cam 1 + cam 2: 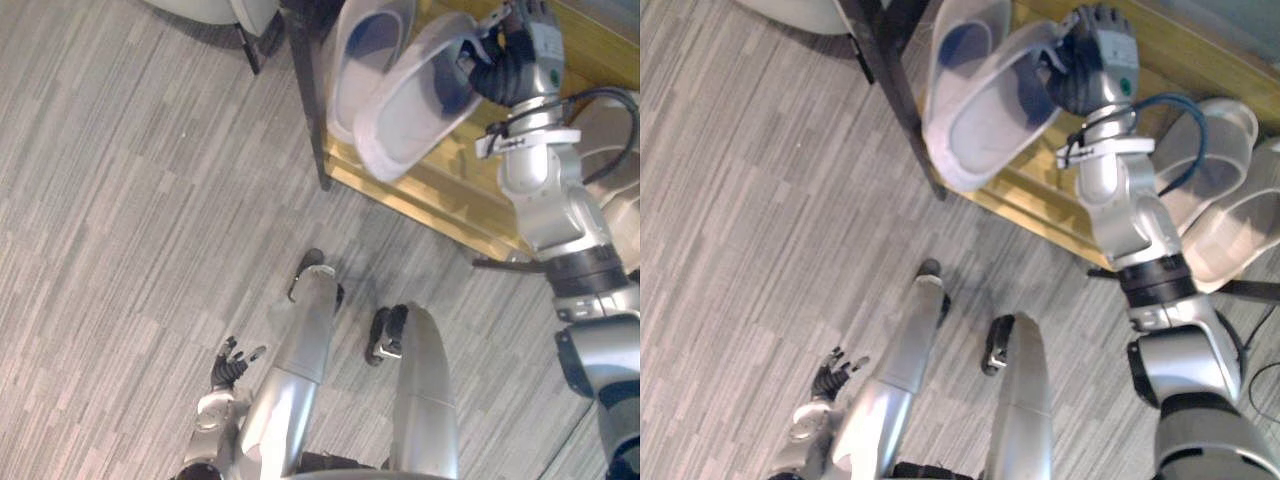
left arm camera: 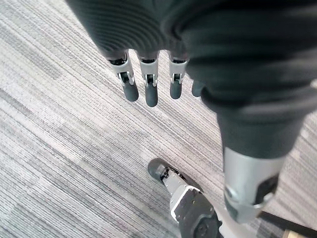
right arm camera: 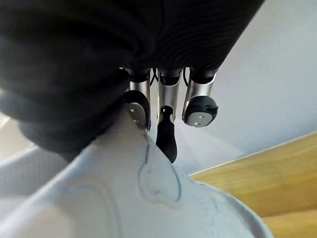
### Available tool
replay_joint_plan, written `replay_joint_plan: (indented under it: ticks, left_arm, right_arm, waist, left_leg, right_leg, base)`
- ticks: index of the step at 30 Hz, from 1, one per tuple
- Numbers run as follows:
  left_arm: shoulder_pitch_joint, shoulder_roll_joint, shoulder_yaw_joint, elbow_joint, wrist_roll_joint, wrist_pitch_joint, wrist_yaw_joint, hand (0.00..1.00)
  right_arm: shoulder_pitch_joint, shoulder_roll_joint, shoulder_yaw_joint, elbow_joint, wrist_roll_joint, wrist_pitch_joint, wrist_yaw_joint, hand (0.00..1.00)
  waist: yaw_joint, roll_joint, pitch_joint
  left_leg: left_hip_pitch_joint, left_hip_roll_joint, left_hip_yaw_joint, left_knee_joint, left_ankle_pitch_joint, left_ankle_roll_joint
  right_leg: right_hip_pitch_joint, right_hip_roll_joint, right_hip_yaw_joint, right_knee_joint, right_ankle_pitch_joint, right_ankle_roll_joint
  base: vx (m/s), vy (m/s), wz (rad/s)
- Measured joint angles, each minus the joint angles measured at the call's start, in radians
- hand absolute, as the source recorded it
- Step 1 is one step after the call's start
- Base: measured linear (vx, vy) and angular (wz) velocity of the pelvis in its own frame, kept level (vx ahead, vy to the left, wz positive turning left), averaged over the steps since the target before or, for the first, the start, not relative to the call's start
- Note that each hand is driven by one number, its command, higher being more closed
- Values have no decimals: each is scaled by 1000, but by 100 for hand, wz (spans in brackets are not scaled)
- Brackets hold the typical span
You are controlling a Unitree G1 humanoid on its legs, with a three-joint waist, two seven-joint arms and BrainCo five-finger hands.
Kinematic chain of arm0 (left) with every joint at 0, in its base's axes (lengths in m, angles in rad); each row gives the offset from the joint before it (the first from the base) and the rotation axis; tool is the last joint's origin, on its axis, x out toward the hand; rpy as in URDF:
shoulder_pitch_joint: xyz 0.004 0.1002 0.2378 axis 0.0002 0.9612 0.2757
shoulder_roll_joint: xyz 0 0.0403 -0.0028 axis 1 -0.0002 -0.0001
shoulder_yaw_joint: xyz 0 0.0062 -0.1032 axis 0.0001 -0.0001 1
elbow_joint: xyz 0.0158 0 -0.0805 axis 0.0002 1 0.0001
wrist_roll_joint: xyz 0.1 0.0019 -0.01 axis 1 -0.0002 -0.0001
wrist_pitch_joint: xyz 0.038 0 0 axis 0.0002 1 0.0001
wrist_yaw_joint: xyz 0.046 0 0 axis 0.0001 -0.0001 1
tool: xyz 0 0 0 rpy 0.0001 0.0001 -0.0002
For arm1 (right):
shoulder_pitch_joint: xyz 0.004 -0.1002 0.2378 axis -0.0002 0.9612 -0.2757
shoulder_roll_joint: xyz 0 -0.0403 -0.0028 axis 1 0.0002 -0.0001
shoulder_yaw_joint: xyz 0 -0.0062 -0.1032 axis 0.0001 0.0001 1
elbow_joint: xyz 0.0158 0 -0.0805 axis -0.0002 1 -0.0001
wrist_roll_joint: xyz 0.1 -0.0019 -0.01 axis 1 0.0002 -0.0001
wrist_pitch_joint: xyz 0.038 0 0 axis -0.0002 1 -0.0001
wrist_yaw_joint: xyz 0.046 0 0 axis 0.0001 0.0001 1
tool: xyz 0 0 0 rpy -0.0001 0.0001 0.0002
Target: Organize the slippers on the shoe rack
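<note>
My right hand is shut on a white slipper, gripping it by its strap end and holding it tilted in the air over the wooden shoe rack. In the right wrist view its fingers curl onto the slipper's white upper. A second white slipper with a dark inside lies on the rack just behind the held one. My left hand hangs low over the carpet at the lower left, fingers straight and holding nothing.
Two more white slippers lie to the right of my arm, on the rack. A black post forms the rack's near left corner. A pale rounded object stands at the top left. Grey striped carpet surrounds everything.
</note>
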Motion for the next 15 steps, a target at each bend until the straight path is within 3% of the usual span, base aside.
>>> replay_joint_plan:
  ticks: [7, 15]
  left_arm:
    - [2, 0, 0, 11, -14, -3, 0, 0]
    - [10, -2, -1, 31, -48, -20, 0, 0]
  right_arm:
    - [-70, -19, 9, 102, -2, -2, 0, 100]
    - [-215, -73, 152, 297, -40, -14, 26, 100]
  waist:
    - [0, 1, -12]
    - [3, 6, -32]
  left_leg:
    - [-15, 4, 0, 10, -2, 0]
    - [-51, 14, -3, 30, -3, -3]
  right_leg:
    - [-17, 2, -2, 11, -1, -10]
    - [-55, 8, -11, 43, -4, -21]
  base:
    - [4, 3, -1]
    - [-5, 7, 0]
